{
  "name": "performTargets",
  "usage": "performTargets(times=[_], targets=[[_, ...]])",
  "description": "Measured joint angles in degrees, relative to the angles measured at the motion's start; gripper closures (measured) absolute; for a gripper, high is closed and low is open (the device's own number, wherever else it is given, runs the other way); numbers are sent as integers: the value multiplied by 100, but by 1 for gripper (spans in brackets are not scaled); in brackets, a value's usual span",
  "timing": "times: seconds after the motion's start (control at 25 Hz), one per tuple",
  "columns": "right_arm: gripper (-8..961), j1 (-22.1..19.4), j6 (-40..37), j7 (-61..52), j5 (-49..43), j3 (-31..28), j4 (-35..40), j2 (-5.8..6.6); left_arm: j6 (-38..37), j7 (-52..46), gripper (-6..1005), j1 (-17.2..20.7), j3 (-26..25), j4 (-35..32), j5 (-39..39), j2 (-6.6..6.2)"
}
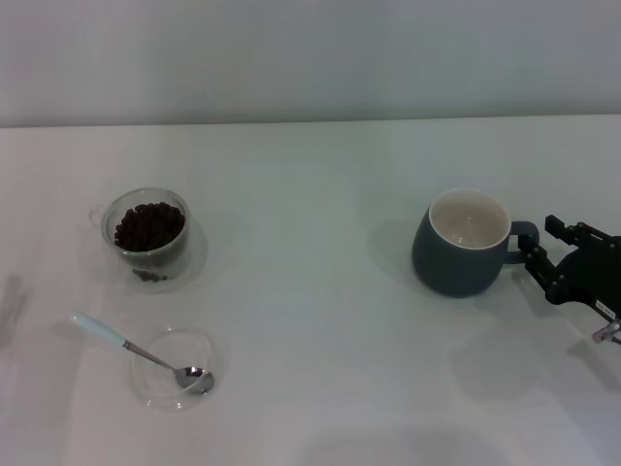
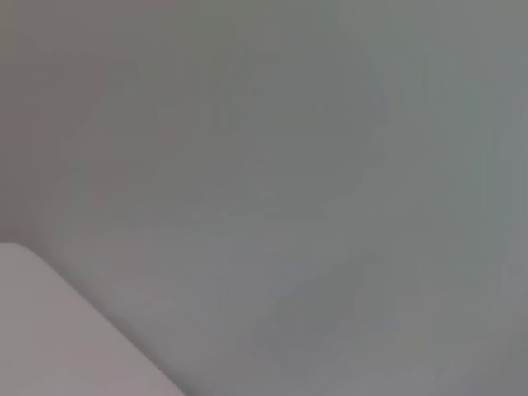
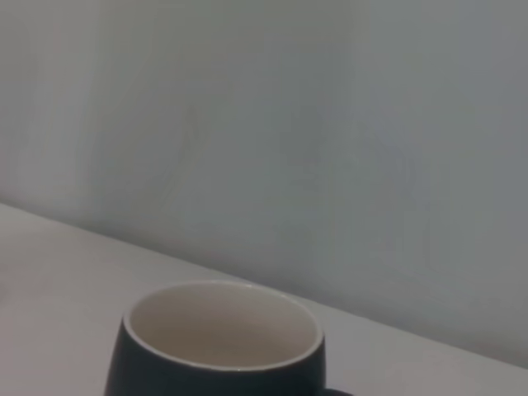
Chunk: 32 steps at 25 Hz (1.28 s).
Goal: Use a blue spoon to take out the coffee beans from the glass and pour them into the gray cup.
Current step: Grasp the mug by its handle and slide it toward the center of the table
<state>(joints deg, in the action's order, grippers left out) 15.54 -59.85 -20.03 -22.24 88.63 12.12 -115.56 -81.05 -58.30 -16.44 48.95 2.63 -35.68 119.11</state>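
One right gripper (image 1: 535, 255) spread around gray cup (image 1: 460, 243) handle.

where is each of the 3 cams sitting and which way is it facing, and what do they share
Head view: on the robot's head, facing forward and down at the white table; shows the glass of coffee beans, blue spoon, gray cup, and the right gripper at the cup's handle.
Left wrist view: on the left wrist, facing a blank wall; no robot parts.
Right wrist view: on the right wrist, facing the cup and wall; no fingers.
Shared: head and right wrist both show the cup.
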Motion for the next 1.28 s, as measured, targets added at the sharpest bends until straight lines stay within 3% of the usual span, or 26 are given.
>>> performTargets(times=[0.84,1.04,1.28], targets=[[648,42,126,-4,34,5,2,-19,38,21,123,-60,0,21,0,16],[819,67,122,-24,19,7,3,-23,37,25,122,-80,0,31,-1,16],[821,79,123,-32,47,158,31,-26,37,30,122,-89,0,37,-11,25]])
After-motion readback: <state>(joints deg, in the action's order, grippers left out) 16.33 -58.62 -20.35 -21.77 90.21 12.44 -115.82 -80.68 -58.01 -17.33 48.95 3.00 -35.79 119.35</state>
